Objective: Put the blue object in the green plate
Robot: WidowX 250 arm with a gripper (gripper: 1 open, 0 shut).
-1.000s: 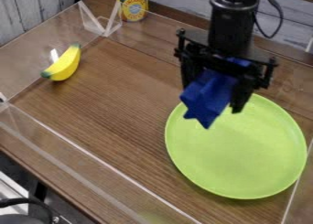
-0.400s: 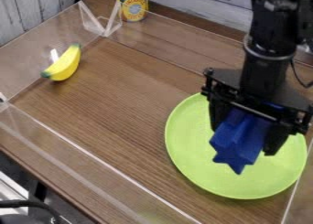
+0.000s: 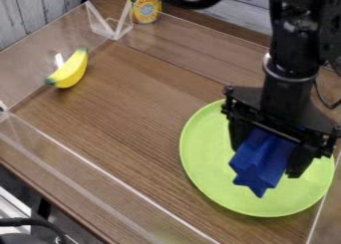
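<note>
While hanging from the tool (image 3: pixel 277 138), the blue object (image 3: pixel 262 163) overlaps the green plate (image 3: pixel 209 160).

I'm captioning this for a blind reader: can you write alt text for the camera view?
A black robot pincer holds a blue star-shaped block over a green plate on a wooden table. A banana lies far left.

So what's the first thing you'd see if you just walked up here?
The big green plate at the right of the wooden table, with the black pincer holding a solid blue star-shaped block over it. Next, the yellow banana lying alone at the far left.
</note>
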